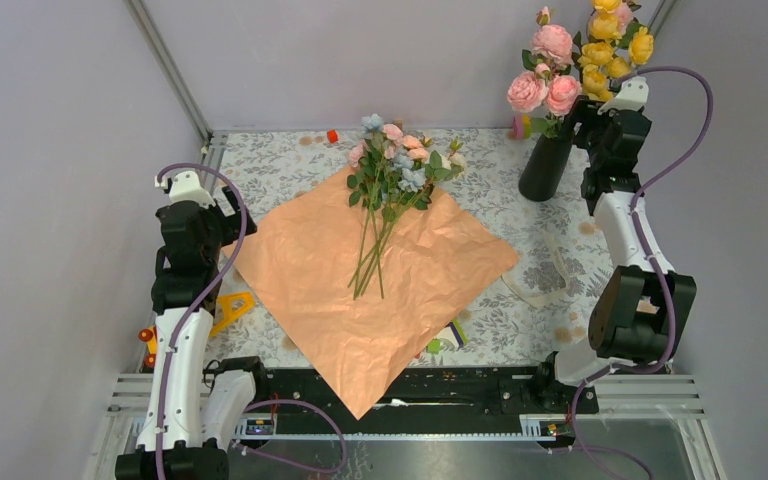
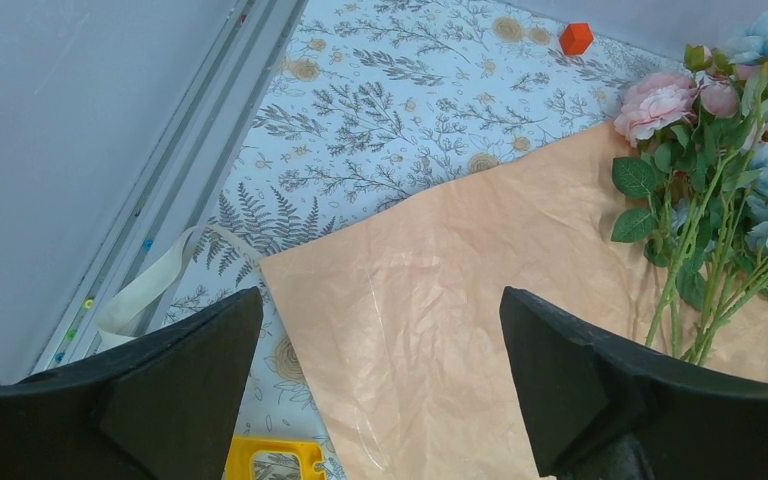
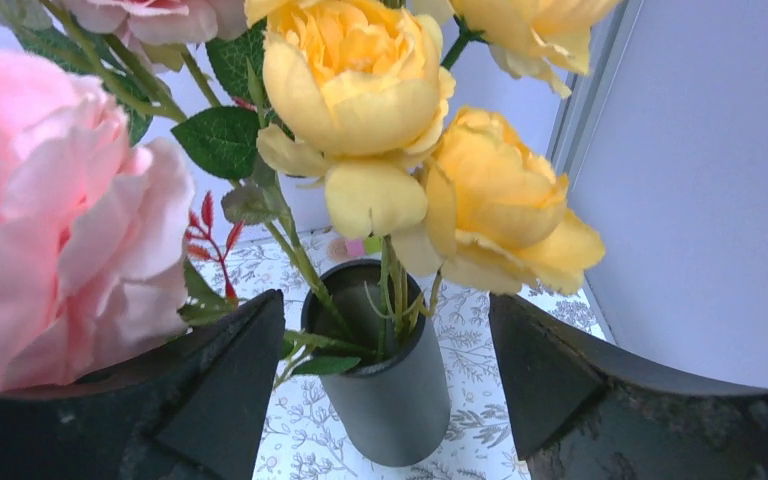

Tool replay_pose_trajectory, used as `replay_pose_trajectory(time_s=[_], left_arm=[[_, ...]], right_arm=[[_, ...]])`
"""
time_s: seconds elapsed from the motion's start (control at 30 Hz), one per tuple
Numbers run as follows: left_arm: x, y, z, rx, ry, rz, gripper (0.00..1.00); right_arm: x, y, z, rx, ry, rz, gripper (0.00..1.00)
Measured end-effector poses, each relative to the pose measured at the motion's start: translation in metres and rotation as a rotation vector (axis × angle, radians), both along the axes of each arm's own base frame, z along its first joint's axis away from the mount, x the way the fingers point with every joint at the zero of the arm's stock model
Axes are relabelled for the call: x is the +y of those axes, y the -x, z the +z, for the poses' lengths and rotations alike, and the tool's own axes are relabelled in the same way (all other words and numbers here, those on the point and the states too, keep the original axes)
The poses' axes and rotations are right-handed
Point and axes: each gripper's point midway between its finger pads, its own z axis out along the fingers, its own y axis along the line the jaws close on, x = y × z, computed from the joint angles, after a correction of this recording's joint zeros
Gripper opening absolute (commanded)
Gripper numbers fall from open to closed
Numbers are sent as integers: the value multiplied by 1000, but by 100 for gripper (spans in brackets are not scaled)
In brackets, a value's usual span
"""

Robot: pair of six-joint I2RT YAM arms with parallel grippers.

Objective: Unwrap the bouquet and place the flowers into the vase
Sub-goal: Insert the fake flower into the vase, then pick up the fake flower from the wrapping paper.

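- Stems of the flowers (image 1: pixel 388 195) lie loose on the opened paper (image 1: pixel 310 300). The blooms point to 12 o'clock and the cut ends trail toward 6 or 7 o'clock, so the long axis runs nearly straight up and down the table.
- The left gripper (image 2: pixel 380 295) hovers with its jaws spread wide and nothing between them, off the paper's 9 o'clock edge. From there the stems sit at about 3 o'clock, near at hand.
- The right gripper (image 3: pixel 382 300) is also parted and holds nothing. Its fingers stand either side of the vase's line but clear of it.
- The vase (image 1: pixel 545 165) stands upright at about 2 o'clock from the flowers, well apart from them. It already carries yellow blooms (image 3: pixel 360 90) and large pink roses (image 1: pixel 545 70).
- For the right gripper the flowers lie at about 8 o'clock, farther off than for the left.
- Judged from this, the left arm is nearer to the stems, and a grasp across them would need jaws set along the 9-to-3 line.
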Motion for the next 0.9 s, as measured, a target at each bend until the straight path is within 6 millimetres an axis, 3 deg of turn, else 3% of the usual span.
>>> replay_pose_trajectory(time_s=[0.23, 0.57, 0.73, 0.9], left_arm=[[-3, -1, 0, -2, 10, -17, 98], [-15, -3, -7, 10, 30, -61, 96], [-49, -9, -18, 50, 79, -171, 96], [-100, -10, -31, 105, 194, -305, 96]], right_arm=[[10, 24, -4, 3, -26, 22, 99], [26, 89, 9, -63, -111, 20, 100], [43, 124, 13, -76, -212, 55, 95], [69, 147, -11, 4, -339, 129, 91]])
